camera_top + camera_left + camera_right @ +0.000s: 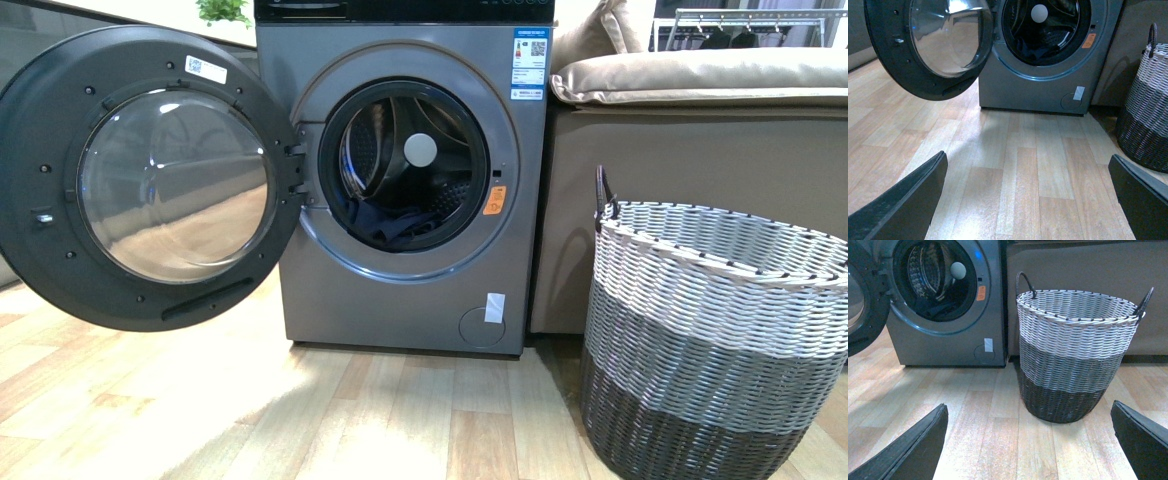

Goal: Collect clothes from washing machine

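When reaching for the clothes (395,228), heaped dark blue at the bottom of the drum (455,192) inside the washing machine (400,290), expect most trouble at the porthole's rim. Note first the left gripper (1027,165), fingers spread wide with nothing between them, low over the wooden floor (1048,150) and well apart from the machine; likewise the right gripper (1028,407), splayed and empty, facing the woven basket (1078,340) standing near the machine, to its right in the front view. Probably a long approach from there, so plenty of room to drift. Watch the open door (170,185), swung fully out to the left: likely to be clipped by a left arm coming in at an angle. Beware of driving too deep and striking the perforated steel behind the fabric, or of pinching only a thin fold near the front and losing it halfway out. Expect possible snagging on the rim or on a drum paddle while pulling, given loose, large cloth. Also likely: trailing fabric dragged across the floor or draped over the basket's edge rather than dropped inside, perhaps tipping so light a basket if nudged.
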